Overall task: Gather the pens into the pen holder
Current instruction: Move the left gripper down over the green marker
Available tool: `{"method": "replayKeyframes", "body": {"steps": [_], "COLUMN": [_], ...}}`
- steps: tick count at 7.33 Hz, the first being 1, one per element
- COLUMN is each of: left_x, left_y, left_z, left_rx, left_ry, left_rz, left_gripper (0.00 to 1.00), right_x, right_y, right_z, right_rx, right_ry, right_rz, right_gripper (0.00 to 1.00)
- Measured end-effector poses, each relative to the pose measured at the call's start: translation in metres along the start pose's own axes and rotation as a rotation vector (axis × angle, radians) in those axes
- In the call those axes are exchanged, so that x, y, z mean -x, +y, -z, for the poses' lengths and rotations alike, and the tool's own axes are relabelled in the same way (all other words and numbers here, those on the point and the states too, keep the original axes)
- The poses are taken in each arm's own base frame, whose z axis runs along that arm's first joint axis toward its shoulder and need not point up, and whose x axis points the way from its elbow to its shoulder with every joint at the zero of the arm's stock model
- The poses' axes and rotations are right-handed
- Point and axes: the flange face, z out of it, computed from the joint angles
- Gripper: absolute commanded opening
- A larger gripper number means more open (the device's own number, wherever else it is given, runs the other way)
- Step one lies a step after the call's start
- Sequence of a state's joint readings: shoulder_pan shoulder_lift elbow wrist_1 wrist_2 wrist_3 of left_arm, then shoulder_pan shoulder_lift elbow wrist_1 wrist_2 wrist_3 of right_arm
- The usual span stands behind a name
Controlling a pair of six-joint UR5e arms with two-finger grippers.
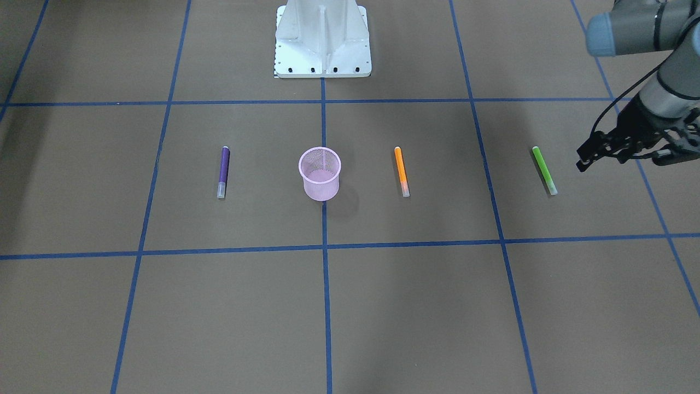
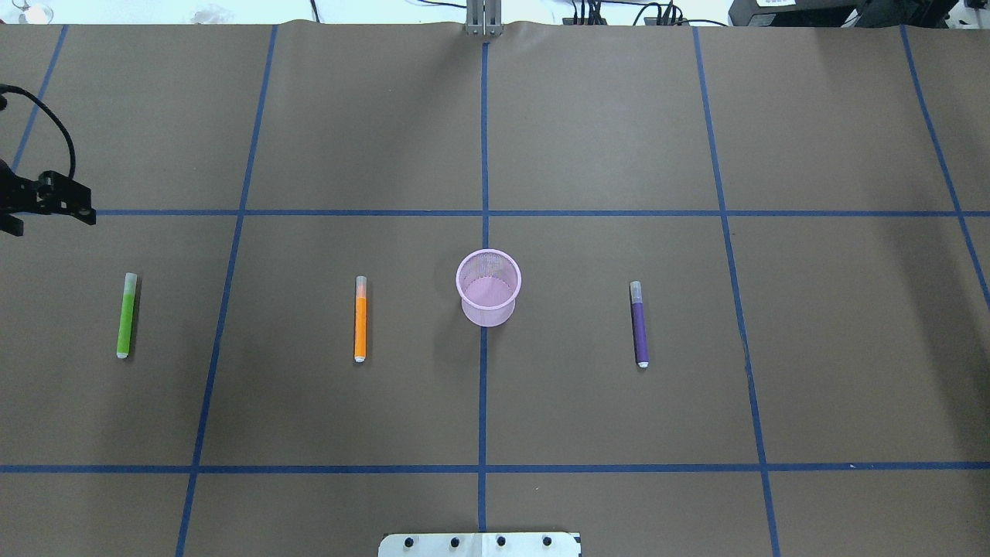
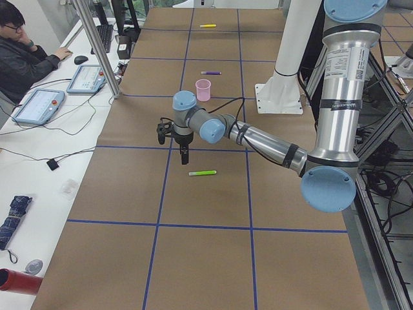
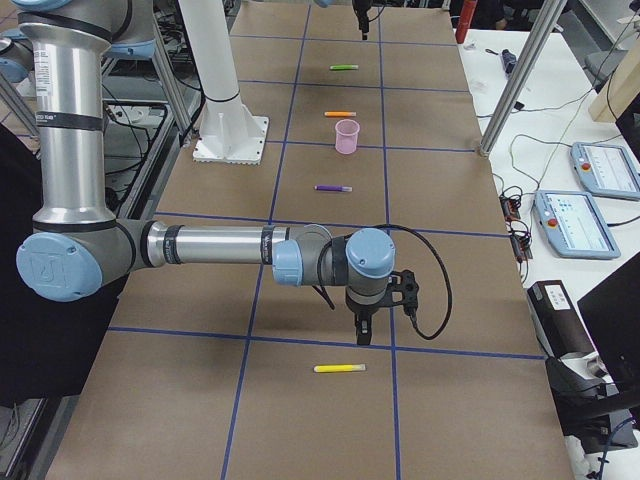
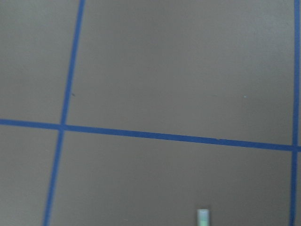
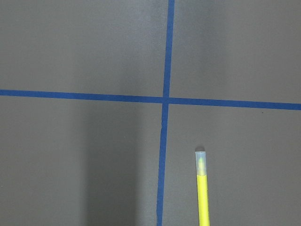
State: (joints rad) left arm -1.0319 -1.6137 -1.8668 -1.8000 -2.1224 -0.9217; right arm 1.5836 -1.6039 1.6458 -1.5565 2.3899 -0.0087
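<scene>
four pens [image 4: 339, 368], one pen holder [image 2: 488, 287]

Front-facing: opposite robot, steep down; base [image 1: 322, 41] top centre.
Overhead: behind robot, down.
Shared: pen holder [image 1: 320, 173] mid-frame in both.
Side views: table ends, lengthwise.
Wrist cameras: close, table only.

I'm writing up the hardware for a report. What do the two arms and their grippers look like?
Both arms are silver-grey metal tubes with pale blue caps at the joints. The left arm carries a white printed label on its upright segment, with dark bands along the forearm. Each ends in a black two-finger gripper, left and right, with a black cable looping to the wrist. No sleeves or covers.
</scene>
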Motion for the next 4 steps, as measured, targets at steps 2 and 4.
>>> {"method": "replayKeyframes", "body": {"steps": [2,4], "left_x": [-0.006,-0.004], "left_y": [0.011,0.020], "left_z": [-0.053,-0.088], "left_rx": [-0.018,-0.028], "left_ry": [0.017,0.034], "left_rz": [-0.022,-0.030], "left_gripper": [0.99,0.99], "right_x": [0.003,0.003], "right_y": [-0.001,-0.001], "right_z": [0.002,0.003], "right_rx": [-0.004,-0.005], "right_ry": [0.000,0.000], "right_rz": [-0.002,-0.002], "right_gripper": [1.00,1.00]}}
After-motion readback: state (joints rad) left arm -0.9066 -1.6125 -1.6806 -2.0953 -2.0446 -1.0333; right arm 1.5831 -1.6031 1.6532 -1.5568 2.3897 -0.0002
